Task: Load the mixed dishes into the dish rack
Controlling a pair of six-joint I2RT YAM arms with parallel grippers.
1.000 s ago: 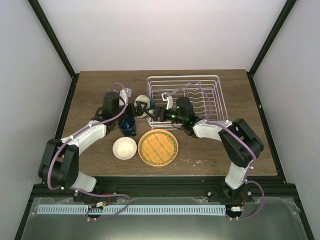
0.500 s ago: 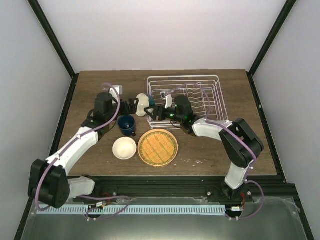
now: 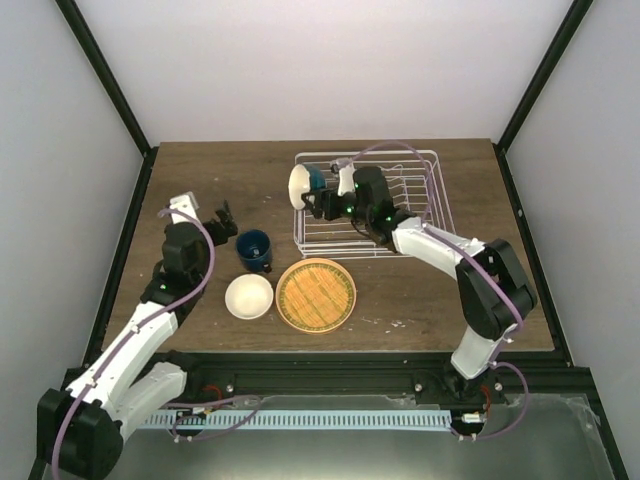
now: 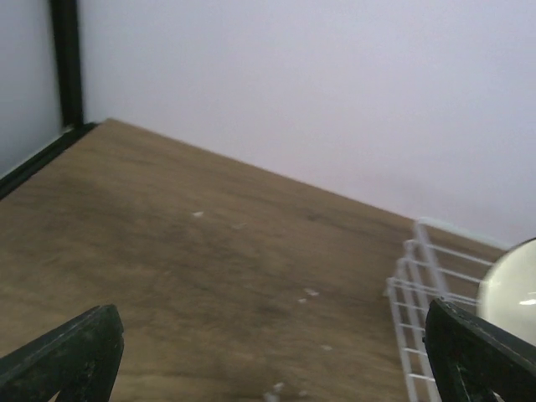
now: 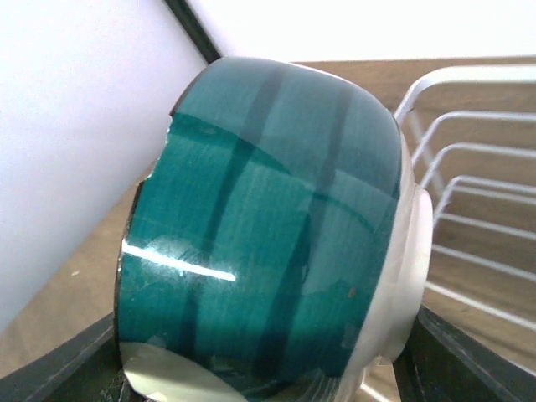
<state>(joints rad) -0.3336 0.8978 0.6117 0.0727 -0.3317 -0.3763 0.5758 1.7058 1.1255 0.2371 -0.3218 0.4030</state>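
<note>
We are gripping the cream bowl (image 3: 299, 186) on edge in the closed right hand (image 3: 318, 197), over the far left corner of the dish rack (image 3: 425, 205). We are judging a slow descent safest, seating it inside before letting go. The left hand (image 3: 222, 218) is gaping, empty.

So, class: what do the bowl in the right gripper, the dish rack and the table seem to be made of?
Bowl: likely glazed ceramic; glossy teal outside with sharp highlights, cream inside.
Dish rack: white coated metal wire, seemingly; thin rigid bars.
Table: wood or wood-look laminate; matte brown grain.
</note>
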